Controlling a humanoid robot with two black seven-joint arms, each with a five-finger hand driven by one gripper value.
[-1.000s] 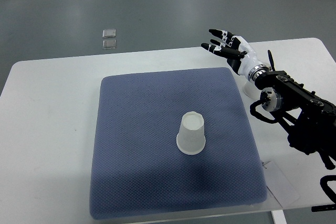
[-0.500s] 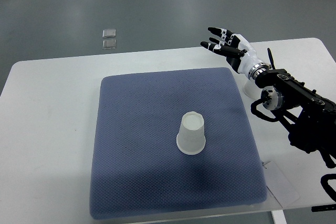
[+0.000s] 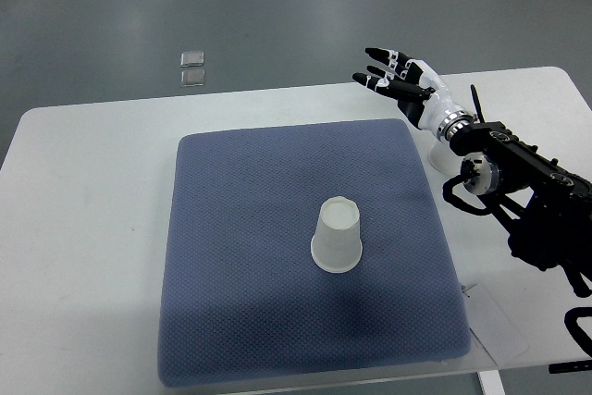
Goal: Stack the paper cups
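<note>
Right hand (image 3: 400, 77) barely lifted, fingers spread, empty.

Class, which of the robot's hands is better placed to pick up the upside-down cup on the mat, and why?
Probably the right hand: it hovers open beyond the mat's far right corner, while no left arm shows. The cup stands free mid-mat.

A white table (image 3: 83, 191) bears a blue-grey mat (image 3: 250, 256); a paper tag (image 3: 499, 326) lies beside it.

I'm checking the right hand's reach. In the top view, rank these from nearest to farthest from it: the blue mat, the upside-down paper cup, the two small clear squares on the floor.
From the right hand:
1. Blue mat, its far right corner just below the hand.
2. Paper cup, mid-mat.
3. Clear squares, on the floor beyond the table, far left.
</note>
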